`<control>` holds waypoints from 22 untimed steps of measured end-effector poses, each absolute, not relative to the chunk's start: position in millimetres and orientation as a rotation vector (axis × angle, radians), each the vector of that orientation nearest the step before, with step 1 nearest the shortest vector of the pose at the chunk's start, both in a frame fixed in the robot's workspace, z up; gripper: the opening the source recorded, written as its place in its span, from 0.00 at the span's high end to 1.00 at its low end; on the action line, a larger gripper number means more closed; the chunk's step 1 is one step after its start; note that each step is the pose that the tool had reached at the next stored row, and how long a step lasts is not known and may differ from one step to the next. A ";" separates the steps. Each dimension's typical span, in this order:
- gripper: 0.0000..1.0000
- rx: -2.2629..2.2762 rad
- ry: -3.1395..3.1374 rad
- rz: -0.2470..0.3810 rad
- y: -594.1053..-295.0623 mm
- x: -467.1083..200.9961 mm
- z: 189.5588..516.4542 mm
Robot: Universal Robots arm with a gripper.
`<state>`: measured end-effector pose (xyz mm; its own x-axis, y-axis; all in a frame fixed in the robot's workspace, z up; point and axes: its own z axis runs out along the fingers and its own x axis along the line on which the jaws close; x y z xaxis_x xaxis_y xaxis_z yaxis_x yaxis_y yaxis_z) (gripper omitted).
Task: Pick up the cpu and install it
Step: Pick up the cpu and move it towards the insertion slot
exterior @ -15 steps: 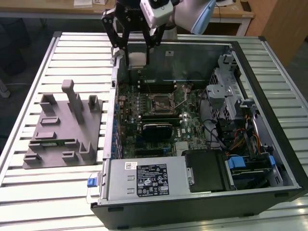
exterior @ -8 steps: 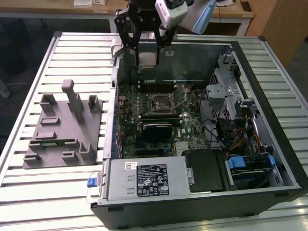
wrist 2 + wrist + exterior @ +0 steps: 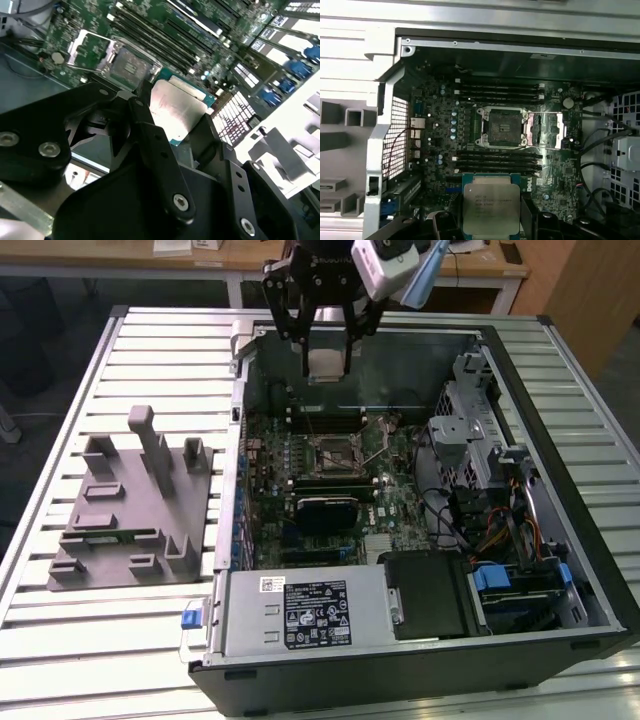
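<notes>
The cpu [image 3: 328,362], a flat square chip with a pale silvery top, is clamped between the black fingers of my gripper [image 3: 327,368], which is shut on it. It hangs in the air above the far side of the open computer case. Both wrist views show the cpu [image 3: 491,205] [image 3: 175,112] held by its edges over the green motherboard. The black square socket [image 3: 501,127] [image 3: 335,452] [image 3: 127,67] lies bare on the board below, apart from the chip. Its metal load plate [image 3: 545,130] is flipped open to one side.
A grey plastic holder block [image 3: 125,505] with upright posts stands on the slatted table at the exterior view's left. Inside the case [image 3: 560,570], memory slots [image 3: 500,90] flank the socket. Drive cages and cables [image 3: 480,460] fill the exterior view's right, and a power supply [image 3: 300,615] sits at the front.
</notes>
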<state>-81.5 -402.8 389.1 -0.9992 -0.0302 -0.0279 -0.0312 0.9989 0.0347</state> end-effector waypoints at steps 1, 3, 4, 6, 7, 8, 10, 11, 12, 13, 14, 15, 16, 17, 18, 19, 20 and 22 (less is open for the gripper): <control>0.45 -0.048 3.113 0.055 -402.8 -78.8 389.0; 0.45 -0.048 3.115 0.055 -402.7 -73.1 388.4; 0.45 -0.048 3.116 0.055 -402.7 -71.2 387.8; 0.45 -0.048 3.117 0.054 -402.6 -68.8 385.5; 0.45 -0.048 3.118 0.054 -402.5 -67.6 384.1; 0.45 -0.048 3.118 0.053 -402.3 -66.6 382.6; 0.45 -0.048 3.119 0.053 -401.7 -64.8 379.1; 0.45 -0.048 3.119 0.052 -401.2 -64.0 377.4; 0.45 -0.048 3.120 0.052 -400.7 -63.2 375.8; 0.45 -0.048 3.120 0.052 -400.2 -62.5 373.9; 0.45 -0.048 3.120 0.051 -399.5 -61.9 372.2; 0.45 -0.048 3.120 0.051 -398.7 -61.4 370.4; 0.45 -0.048 3.120 0.051 -397.9 -60.9 368.5; 0.45 -0.048 3.120 0.051 -397.1 -60.5 366.7; 0.45 -0.048 3.120 0.050 -396.3 -60.1 364.9; 0.45 -0.048 3.120 0.050 -395.4 -59.9 363.1; 0.45 -0.048 3.120 0.050 -394.4 -59.7 361.2; 0.45 -0.048 3.120 0.050 -392.3 -59.3 357.6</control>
